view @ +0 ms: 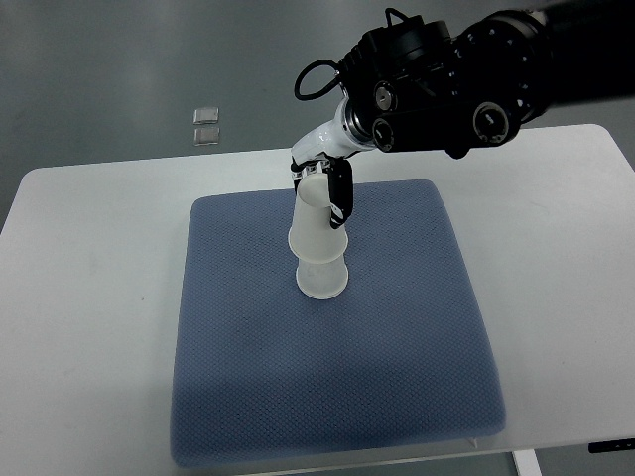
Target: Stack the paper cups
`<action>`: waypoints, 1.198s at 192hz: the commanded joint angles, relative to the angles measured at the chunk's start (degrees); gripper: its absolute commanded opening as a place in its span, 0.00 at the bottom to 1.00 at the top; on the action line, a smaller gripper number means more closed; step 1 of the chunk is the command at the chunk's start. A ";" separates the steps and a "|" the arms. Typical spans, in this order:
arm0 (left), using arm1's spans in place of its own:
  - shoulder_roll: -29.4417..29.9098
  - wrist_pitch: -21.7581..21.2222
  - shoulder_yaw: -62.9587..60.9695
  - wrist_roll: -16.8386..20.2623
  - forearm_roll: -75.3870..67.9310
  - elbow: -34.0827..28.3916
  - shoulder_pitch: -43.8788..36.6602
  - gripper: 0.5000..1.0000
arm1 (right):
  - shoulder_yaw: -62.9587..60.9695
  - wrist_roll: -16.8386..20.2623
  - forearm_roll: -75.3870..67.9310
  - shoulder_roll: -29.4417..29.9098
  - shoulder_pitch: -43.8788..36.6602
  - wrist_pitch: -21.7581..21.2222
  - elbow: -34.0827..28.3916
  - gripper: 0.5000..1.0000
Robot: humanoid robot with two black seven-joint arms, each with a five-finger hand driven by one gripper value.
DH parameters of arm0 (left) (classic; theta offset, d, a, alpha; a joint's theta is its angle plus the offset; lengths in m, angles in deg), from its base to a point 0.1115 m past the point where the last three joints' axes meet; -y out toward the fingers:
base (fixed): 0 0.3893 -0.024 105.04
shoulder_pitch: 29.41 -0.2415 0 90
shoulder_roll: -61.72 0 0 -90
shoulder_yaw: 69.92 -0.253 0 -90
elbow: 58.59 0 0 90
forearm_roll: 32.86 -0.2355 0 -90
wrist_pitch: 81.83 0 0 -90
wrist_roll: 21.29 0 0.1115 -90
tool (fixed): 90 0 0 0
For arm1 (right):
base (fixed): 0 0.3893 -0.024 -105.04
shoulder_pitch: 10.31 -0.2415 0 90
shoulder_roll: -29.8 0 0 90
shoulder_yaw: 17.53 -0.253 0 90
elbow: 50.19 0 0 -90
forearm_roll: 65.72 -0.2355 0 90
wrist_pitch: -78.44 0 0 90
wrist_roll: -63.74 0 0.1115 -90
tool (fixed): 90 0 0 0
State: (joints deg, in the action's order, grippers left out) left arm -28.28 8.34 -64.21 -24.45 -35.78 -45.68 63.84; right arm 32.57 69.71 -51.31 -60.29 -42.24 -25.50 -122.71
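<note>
White tabletop (89,297) carried a blue mat (397,347); the right hand (322,188) gripped an inverted paper cup (316,226) atop another cup (321,278).

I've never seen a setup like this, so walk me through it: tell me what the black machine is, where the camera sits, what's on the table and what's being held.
There is one picture, taken from above, looking steeply down. The black machinery entering from the right edge is the humanoid robot's right arm, ending in the right hand with fingers. Its left arm is not in the picture. On the white table lies a blue mat. In the middle of the mat stands an upside-down paper cup. The hand grips a second cup, also upside down, and has it over the first one, partly covering it, to make a stack. Two small pale squares lie on the floor beyond the table.
</note>
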 commanded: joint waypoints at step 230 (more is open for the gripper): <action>0.00 0.01 -0.26 0.00 0.02 0.09 -0.79 1.00 | -38.84 -7.64 -19.77 -21.71 33.94 20.27 9.15 0.70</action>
State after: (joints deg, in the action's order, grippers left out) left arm -28.28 8.35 -64.42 -24.46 -35.76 -45.60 63.06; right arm 5.30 65.09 -66.93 -78.26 -17.39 -5.90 -115.99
